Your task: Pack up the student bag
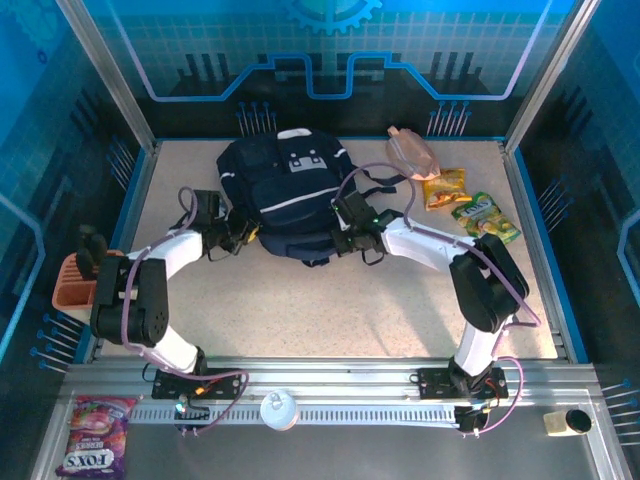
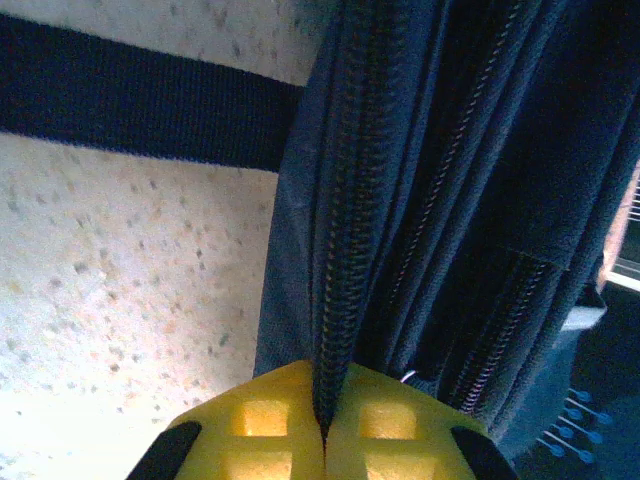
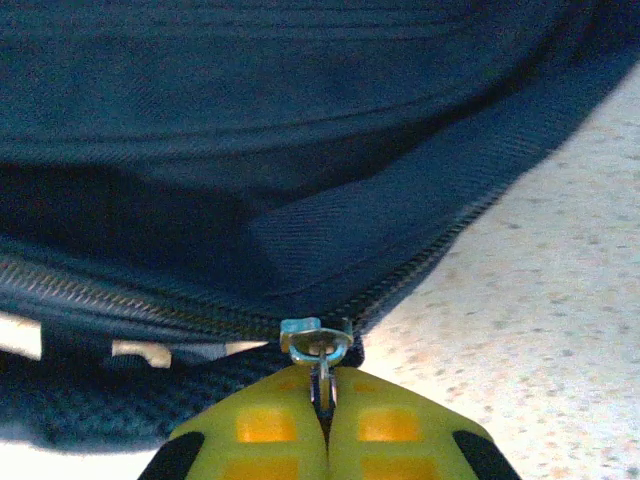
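Note:
The student bag (image 1: 282, 195), a dark navy backpack with grey-white trim, lies flat at the back middle of the table. My left gripper (image 1: 243, 232) is at its left edge, shut on the bag's zip seam (image 2: 345, 280), which runs up between the yellow fingertips (image 2: 262, 420). My right gripper (image 1: 343, 238) is at the bag's front right edge, shut on the metal zip pull (image 3: 318, 352), with the closed zip track (image 3: 420, 268) running off to the right.
A tan pouch (image 1: 411, 150) and two yellow-green snack packets (image 1: 445, 187) (image 1: 486, 217) lie right of the bag. A black strap (image 2: 130, 105) crosses the table. An orange holder (image 1: 76, 280) sits at the left edge. Candy bag (image 1: 95, 437), white cup (image 1: 279, 408) on the near rail.

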Controlling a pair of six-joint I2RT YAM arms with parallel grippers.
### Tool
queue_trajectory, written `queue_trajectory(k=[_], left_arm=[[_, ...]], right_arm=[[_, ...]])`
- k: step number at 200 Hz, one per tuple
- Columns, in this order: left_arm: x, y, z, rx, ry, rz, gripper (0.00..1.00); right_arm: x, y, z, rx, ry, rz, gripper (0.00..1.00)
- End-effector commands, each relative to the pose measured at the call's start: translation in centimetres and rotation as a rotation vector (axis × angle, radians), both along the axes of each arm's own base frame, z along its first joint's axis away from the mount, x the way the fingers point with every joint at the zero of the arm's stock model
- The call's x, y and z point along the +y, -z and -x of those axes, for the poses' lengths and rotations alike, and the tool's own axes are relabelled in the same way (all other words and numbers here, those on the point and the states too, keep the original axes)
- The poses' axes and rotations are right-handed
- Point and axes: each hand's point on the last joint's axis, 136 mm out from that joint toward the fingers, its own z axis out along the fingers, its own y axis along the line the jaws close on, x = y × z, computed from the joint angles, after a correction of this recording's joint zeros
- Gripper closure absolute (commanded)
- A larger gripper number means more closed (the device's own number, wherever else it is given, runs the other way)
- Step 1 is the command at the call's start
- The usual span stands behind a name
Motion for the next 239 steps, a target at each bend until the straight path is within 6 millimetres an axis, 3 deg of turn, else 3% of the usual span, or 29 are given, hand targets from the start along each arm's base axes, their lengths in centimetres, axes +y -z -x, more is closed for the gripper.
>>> queue_trajectory(k=[1,26,43,52,83,111,142,164,200,239], left_arm=[[2.3,-1.2,-2.4,-0.054,0.021,-0.113,0.98],[4.1,-1.2,-3.0,-0.043,-0.006,-0.174,0.88],[5.5,-1.7,-2.7,-0.046,-0.047,-0.208,0.67],[6.1,-2.0,-2.4,-0.046,-0.063,-0.222,0.64],[6.6,-3.3,-0.3,-0.031,-0.059,-0.267,0.52],[6.9,-4.0,2.4,0.03,-0.07,-0.29,0.43],[5.6,-4.6,4.8,0.103,-0.083,-0.265,0.41],[3.5,-4.3,5.7,0.148,-0.049,-0.239,0.42],[0.6,-3.9,5.1,0.138,-0.046,-0.166,0.47],[-0.2,-2.7,4.6,0.172,-0.071,-0.138,0.55]], right_arm=[[4.7,-2.7,2.7,-0.037,-0.22,-0.151,1.0],[8.8,-3.7,3.8,-0.036,-0.307,-0.272,1.0],[11.2,-3.6,3.6,-0.018,-0.331,-0.294,1.0],[12.3,-3.6,3.5,-0.016,-0.339,-0.303,1.0],[15.7,-3.8,3.3,0.001,-0.371,-0.355,1.0],[17.2,-3.6,3.2,0.023,-0.376,-0.377,1.0],[18.0,-3.1,3.5,0.04,-0.385,-0.377,1.0],[18.0,-2.9,3.4,0.044,-0.378,-0.379,1.0],[18.0,-2.9,3.5,0.048,-0.372,-0.387,1.0],[18.0,-2.9,3.8,0.051,-0.375,-0.386,1.0]])
